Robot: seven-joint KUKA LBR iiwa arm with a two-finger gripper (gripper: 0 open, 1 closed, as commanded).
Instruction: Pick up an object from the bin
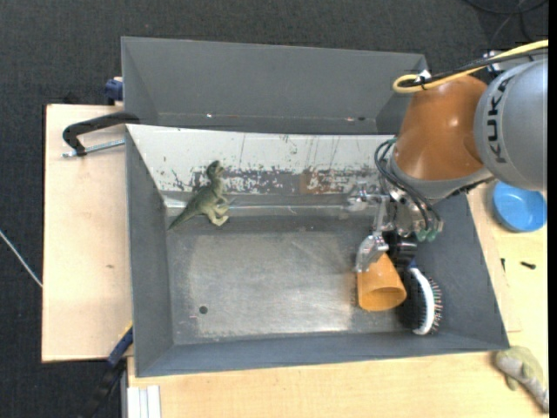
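My gripper hangs low in the right part of the bin, below the arm's orange cover. Its tip is right at the upper edge of an orange plastic cup, which lies on its side on the bin floor near the front right. Whether it touches the cup is unclear. Just right of the cup lies a black and white hairbrush with dark bristles, resting against the bin's right slope.
A green toy dinosaur stands at the back left, against the bin's rear wall. The arm and its orange cover reach in from the right, over the bin's back right corner.
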